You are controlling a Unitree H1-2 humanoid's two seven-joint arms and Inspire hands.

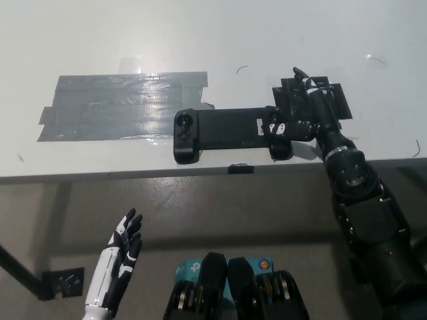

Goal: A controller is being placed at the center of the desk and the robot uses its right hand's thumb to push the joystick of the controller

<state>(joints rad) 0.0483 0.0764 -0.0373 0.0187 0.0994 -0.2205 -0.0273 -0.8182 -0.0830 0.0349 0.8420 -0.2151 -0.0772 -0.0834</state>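
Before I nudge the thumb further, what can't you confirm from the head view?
- Thumb contact: the thumb is over part of the controller's right end, but whether it touches the joystick there is unclear.
- Black patch: partly under the hand.
- Right forearm: cut off by the picture's bottom right edge.
- Left hand: open, below the desk edge, wrist cut off.
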